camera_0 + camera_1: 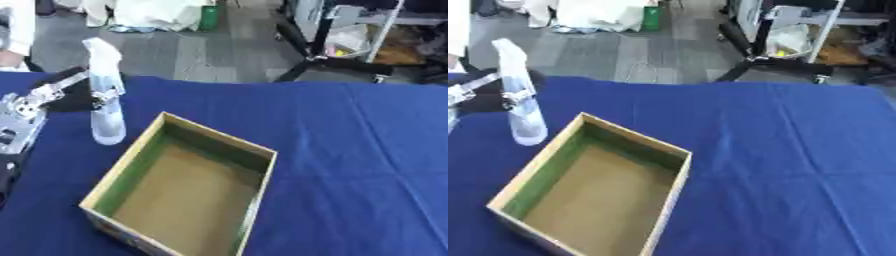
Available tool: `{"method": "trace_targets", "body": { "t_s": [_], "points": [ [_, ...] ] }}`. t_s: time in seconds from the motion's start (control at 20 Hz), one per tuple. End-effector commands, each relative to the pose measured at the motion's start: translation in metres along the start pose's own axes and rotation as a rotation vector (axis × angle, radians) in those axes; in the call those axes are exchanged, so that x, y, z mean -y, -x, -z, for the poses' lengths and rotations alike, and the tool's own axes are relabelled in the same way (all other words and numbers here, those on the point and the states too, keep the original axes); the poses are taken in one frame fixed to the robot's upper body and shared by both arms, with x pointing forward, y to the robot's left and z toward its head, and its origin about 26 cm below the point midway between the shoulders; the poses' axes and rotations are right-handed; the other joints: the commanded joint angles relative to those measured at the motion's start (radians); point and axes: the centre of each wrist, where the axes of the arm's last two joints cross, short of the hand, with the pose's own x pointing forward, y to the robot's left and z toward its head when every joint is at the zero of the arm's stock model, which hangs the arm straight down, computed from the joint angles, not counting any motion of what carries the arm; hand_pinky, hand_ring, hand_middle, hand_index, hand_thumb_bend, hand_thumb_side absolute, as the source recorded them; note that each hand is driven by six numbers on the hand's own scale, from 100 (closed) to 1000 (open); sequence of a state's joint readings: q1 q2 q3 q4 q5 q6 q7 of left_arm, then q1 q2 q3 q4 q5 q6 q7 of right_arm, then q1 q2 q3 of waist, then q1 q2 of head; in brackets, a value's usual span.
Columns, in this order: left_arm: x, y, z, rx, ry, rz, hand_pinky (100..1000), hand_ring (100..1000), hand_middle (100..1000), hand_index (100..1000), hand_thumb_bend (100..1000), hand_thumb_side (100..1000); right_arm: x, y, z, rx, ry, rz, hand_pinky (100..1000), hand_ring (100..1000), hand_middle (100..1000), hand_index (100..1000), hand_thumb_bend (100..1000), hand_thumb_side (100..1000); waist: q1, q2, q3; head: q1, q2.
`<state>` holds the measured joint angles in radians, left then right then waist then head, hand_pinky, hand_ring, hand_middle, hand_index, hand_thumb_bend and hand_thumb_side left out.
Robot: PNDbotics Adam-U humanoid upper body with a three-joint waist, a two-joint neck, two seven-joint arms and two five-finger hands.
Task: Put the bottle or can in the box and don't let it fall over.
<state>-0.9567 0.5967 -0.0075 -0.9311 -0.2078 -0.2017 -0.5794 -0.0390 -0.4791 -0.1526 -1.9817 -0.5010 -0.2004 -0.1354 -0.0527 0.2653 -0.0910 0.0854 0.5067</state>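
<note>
**Bottle held upright beside the open box**

A tabletop (350,150) draped in blue cloth fills most of the view, its far edge meeting a grey floor where black stand legs (328,62) and a white frame stand well behind the work.

An open cardboard box (179,187) sits on the cloth toward the near left, turned at an angle, its brown floor bare and its inner walls tinged green. Nothing lies inside it.

The left robot hand (74,95) comes in from the left edge, silver and black, its fingers closed around the middle of a clear plastic bottle (107,107). The bottle stands nearly upright, its white top slightly tilted, its base just outside the box's far left corner and close to the rim. Whether the base touches the cloth cannot be told.

The right robot hand shows in neither view.
</note>
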Motion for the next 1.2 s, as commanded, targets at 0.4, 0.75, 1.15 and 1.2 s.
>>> {"method": "trace_targets", "body": {
  "t_s": [0.4,0.75,1.15,1.2],
  "points": [
    [-0.008,0.007,-0.007,-0.067,-0.045,0.008,1000,797,811,776,100,487,-0.001,-0.007,0.004,0.03,-0.022,-0.016,964,1000,1000,1000,100,522,-0.004,-0.013,0.004,0.004,-0.011],
    [-0.003,0.016,-0.008,-0.1,-0.043,-0.019,1000,802,807,769,100,507,-0.001,-0.007,0.005,0.032,-0.018,-0.014,965,1000,1000,1000,100,524,-0.006,-0.008,0.003,0.01,-0.021],
    [0.01,0.031,-0.01,-0.122,-0.03,-0.104,1000,784,776,725,100,468,-0.001,-0.006,0.004,0.03,-0.008,-0.012,967,1000,1000,1000,100,527,-0.009,-0.006,-0.001,0.007,-0.026],
    [0.011,0.032,-0.01,-0.121,-0.029,-0.118,1000,776,780,716,100,459,-0.001,-0.006,0.004,0.029,-0.007,-0.012,967,1000,1000,1000,100,528,-0.009,-0.006,-0.001,0.007,-0.026]
  ]
}}
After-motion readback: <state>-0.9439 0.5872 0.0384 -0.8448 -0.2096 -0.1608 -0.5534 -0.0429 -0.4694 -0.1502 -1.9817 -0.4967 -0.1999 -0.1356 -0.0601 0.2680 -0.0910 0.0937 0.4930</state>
